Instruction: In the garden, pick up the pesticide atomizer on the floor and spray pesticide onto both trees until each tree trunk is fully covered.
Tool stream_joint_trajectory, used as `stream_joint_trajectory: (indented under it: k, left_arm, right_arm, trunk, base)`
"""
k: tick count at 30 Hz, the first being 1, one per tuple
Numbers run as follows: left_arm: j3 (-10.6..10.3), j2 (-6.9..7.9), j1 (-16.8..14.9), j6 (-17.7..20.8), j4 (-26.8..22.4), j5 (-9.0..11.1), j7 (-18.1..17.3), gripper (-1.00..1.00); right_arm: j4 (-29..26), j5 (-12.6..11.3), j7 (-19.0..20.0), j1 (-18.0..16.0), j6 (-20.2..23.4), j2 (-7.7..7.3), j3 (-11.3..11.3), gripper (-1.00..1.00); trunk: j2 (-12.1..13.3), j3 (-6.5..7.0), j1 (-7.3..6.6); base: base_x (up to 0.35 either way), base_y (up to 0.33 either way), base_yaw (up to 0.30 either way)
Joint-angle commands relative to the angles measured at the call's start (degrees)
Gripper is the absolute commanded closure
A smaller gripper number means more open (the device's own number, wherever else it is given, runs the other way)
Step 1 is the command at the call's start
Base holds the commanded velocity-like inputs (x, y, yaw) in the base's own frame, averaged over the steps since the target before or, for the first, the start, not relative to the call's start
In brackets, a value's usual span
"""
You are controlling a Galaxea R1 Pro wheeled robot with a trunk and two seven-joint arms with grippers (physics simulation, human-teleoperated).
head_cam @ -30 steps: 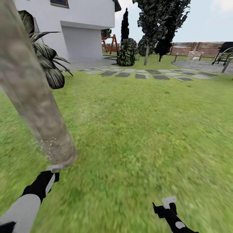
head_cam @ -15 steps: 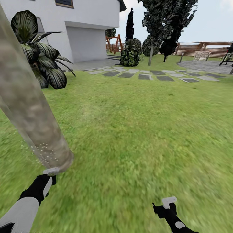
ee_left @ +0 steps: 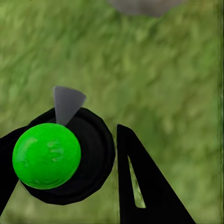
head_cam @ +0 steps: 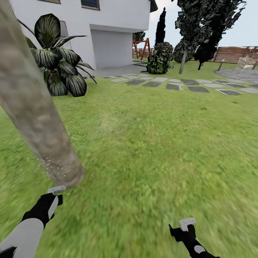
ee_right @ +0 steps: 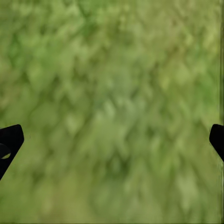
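A thick tree trunk of mottled grey-brown bark leans across the left of the head view and meets the grass just ahead of my left gripper. Fine white pesticide specks dot the trunk's foot. My left gripper is shut on the pesticide atomizer, a black round body with a bright green ball and a grey cone nozzle; its pale tip points at the trunk. My right gripper hangs low over bare grass, its fingertips wide apart and holding nothing.
Lawn stretches ahead and to the right. A dark broad-leaved plant stands behind the trunk by the white house. Far back are grey paving slabs, a round bush, a tall dark-crowned tree and the slat fence.
The camera has turned left, so the house, plant and slabs have slid right in the picture. Both grippers keep their places, the left one still holding the atomizer at the trunk's foot.
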Motion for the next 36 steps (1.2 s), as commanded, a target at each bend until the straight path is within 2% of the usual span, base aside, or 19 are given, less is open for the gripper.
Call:
stream_joint_trajectory:
  k: [1, 17, 25, 36]
  left_arm:
    - [0.2, -0.05, 0.0, 0.4, -0.1, -0.6, -0.2, 1.00]
    - [0.2, 0.13, 0.0, 0.4, -0.1, -0.8, -0.1, 1.00]
    - [0.4, 0.20, 0.0, 0.4, -0.2, -0.8, -0.1, 1.00]
    - [0.3, -0.19, 0.0, 0.4, -0.7, -0.3, -0.2, 1.00]
  right_arm:
    - [0.0, -0.6, -0.1, 0.0, -0.1, -0.05, 0.5, -1.00]
    - [0.0, -0.6, -0.1, 0.0, -0.2, 0.00, 0.5, -1.00]
    - [0.0, -0.6, -0.1, 0.0, -0.2, 0.00, 0.5, -1.00]
    - [0.0, -0.6, -0.1, 0.0, -0.2, 0.00, 0.5, -1.00]
  trunk:
    - [0.0, -0.05, 0.01]
    - [0.0, -0.05, 0.01]
    - [0.0, -0.05, 0.01]
    - [0.0, -0.05, 0.01]
  base:
    - [0.187, -0.235, 0.011]
    - [0.117, -0.249, 0.009]
    - [0.039, -0.271, 0.250]
    - [0.220, -0.214, 0.277]
